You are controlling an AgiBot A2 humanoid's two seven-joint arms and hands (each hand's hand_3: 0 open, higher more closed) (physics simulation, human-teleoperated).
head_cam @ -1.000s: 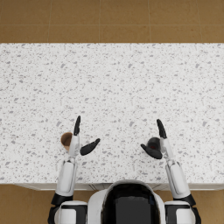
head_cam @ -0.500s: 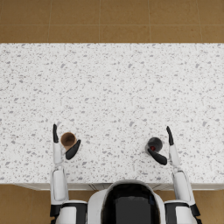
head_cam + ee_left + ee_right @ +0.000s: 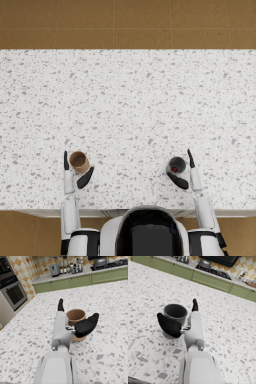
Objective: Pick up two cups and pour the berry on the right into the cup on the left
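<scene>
At lower frame, each open hand (image 3: 75,172) (image 3: 183,172) brackets its cup (image 3: 79,161) (image 3: 177,164), seemingly untouched, so both should close squarely before lifting off the worktop (image 3: 130,105).

Bright, even rendered light — soft shadows, slightly blurry, no glare

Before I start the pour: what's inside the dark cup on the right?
In the head view a small red berry lies inside the dark cup, beside the right robot hand. The right wrist view shows only its dark inner wall; the bottom is hidden by the rim.
</scene>
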